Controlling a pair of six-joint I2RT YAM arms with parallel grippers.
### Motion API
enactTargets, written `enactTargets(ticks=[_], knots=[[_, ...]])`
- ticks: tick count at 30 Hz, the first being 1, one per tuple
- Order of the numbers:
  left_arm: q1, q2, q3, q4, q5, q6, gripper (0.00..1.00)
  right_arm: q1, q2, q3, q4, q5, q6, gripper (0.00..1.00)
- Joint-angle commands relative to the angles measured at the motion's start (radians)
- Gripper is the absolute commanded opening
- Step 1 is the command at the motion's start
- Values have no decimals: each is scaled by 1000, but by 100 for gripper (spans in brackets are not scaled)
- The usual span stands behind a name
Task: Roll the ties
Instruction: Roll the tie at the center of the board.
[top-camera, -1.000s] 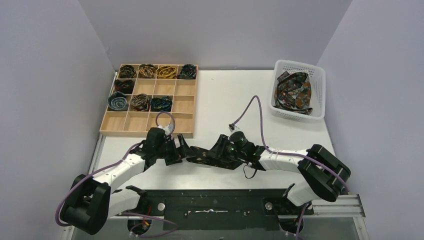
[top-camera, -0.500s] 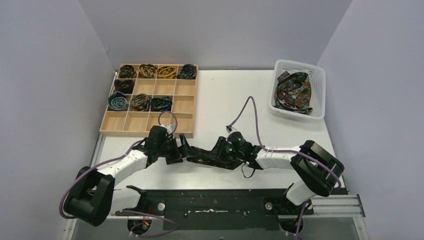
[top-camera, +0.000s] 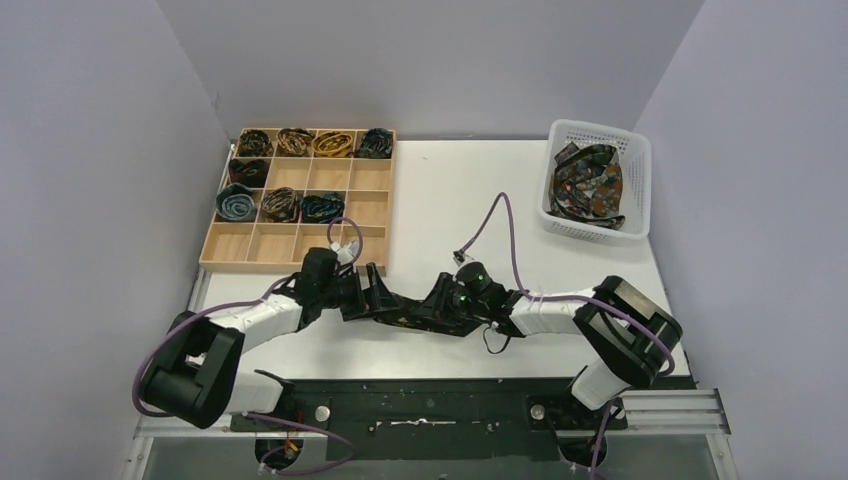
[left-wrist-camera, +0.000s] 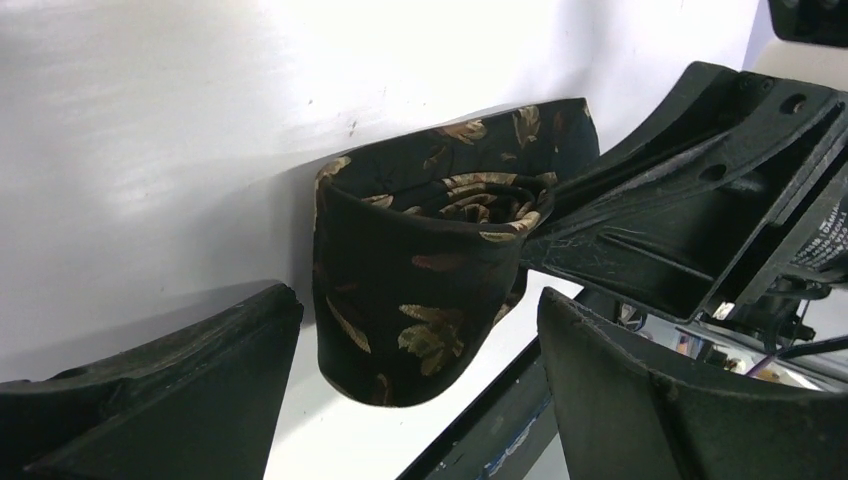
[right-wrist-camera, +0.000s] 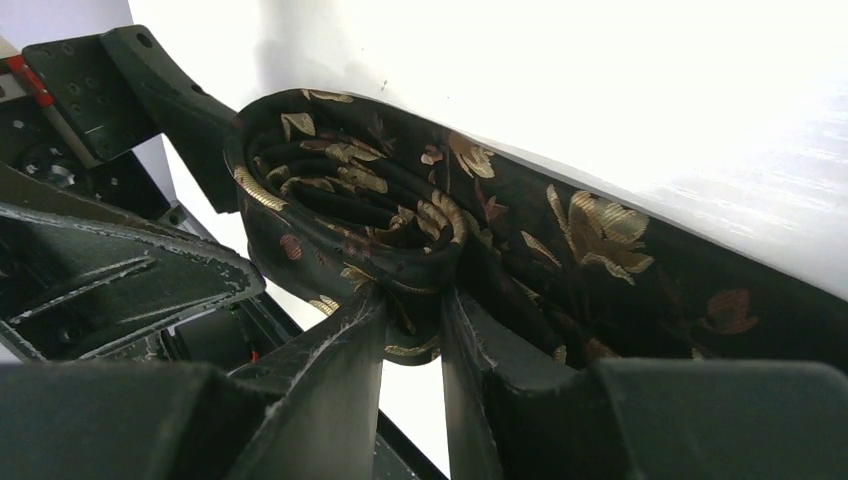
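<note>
A dark tie with gold leaf print (top-camera: 405, 321) lies on the white table between my two grippers, its left end rolled into a coil (right-wrist-camera: 350, 190). My right gripper (right-wrist-camera: 412, 310) is shut on the coil's near wall, and the flat tail runs off to the right. In the top view the right gripper (top-camera: 432, 308) is at the tie's middle. My left gripper (left-wrist-camera: 415, 300) is open, its fingers on either side of the coil (left-wrist-camera: 420, 270) without touching it. In the top view the left gripper (top-camera: 372, 295) is at the tie's left end.
A wooden compartment tray (top-camera: 290, 245) at the back left holds several coiled ties (top-camera: 300, 143). A white basket (top-camera: 598, 132) at the back right holds a heap of loose ties (top-camera: 588, 185). The black front rail (top-camera: 430, 400) runs along the near edge.
My left arm has moved right and forward, bringing its open gripper up to the coiled end. My right gripper has stayed on the tie, shifting slightly left.
</note>
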Motion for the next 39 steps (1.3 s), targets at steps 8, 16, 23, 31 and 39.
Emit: enactTargets(ticks=[8,16,23,31,39], knots=[[3,90,-63,293,147,-17,80,-43,59,-53,135,-55,21,26],[-15,90,-41,236,117,-1,63,-56,68,-66,165,-81,36,26],[-29,24,31,36,-88,22,52,-57,-34,-28,93,-60,-9,39],[-40,-13,155,-220,-202,90,49,-66,-243,63,-279,190,-172,51],[-56,19,218,-295,-246,118,49,-131,-129,112,-303,180,-395,27]])
